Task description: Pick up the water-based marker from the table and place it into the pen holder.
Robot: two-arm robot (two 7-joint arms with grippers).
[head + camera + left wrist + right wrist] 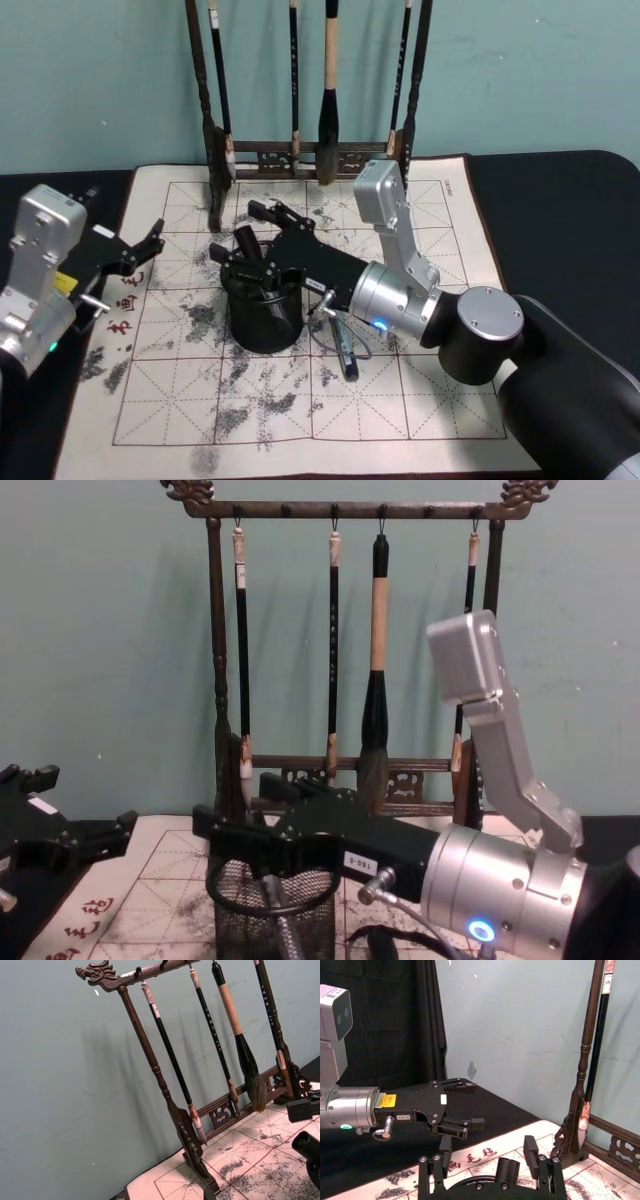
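The pen holder [266, 318], a round black mesh cup, stands on the ink-stained calligraphy mat; it also shows low in the chest view [232, 912]. A silver marker with a black end [245, 244] leans out of its top, and its round end [508, 1169] sits between the two spread fingers of my right gripper [243, 235]. That gripper hovers right over the holder's rim, open, and neither finger [530, 1148] touches the marker. My left gripper [140, 252] waits at the mat's left edge, open and empty, seen also from the right wrist [470, 1105].
A tall dark wooden brush rack [300, 155] with several hanging brushes stands at the back of the mat. A dark pen-like object [345, 352] lies on the mat just right of the holder, beside a loop of cable. Black cloth surrounds the mat.
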